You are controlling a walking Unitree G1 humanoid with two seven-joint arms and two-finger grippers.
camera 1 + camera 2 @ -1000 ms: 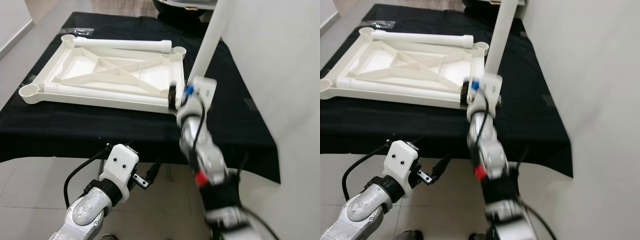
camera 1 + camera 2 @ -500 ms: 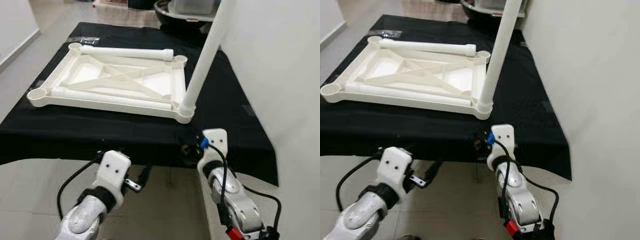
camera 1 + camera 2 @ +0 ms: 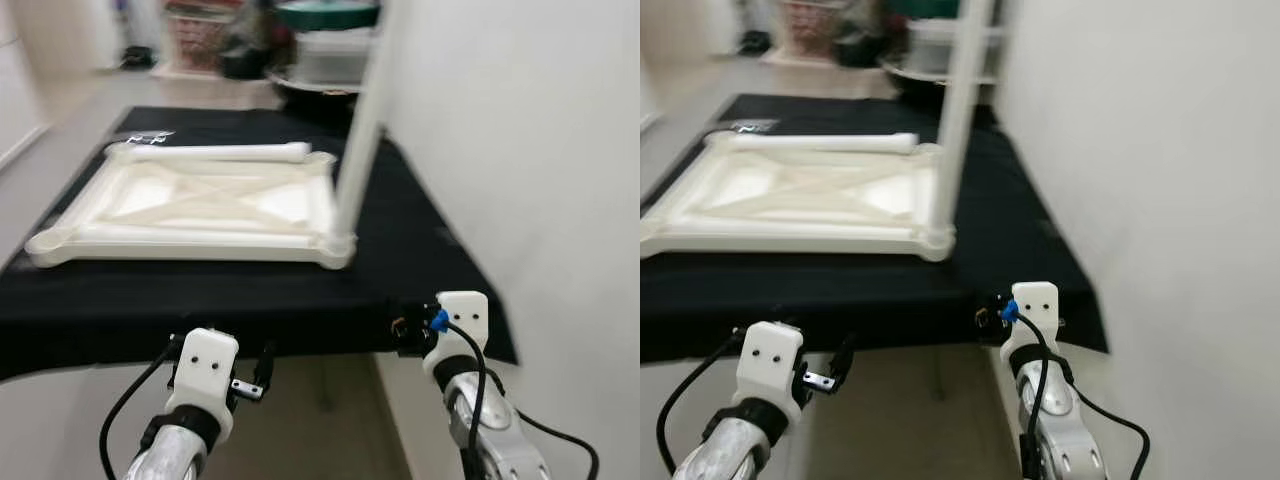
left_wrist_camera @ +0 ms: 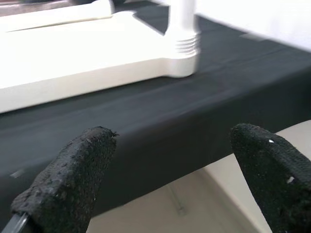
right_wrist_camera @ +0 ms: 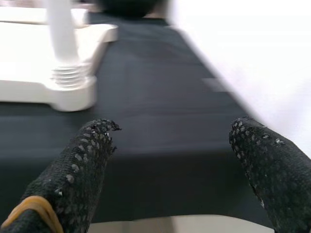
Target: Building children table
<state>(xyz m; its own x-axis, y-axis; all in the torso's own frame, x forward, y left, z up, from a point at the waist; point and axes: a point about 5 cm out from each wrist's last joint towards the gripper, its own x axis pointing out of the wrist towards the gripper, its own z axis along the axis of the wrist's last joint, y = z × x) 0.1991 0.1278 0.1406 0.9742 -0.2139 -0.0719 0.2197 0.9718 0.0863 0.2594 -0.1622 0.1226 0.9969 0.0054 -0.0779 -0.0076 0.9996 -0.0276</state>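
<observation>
Both grippers hang below the black-draped table's (image 3: 420, 250) front edge in the eye views, where the white tabletop frame (image 3: 190, 215) lies upside down with one leg (image 3: 362, 130) upright in its near right corner, while each wrist view shows the left gripper (image 4: 165, 184) and right gripper (image 5: 170, 170) spread wide, empty.
</observation>
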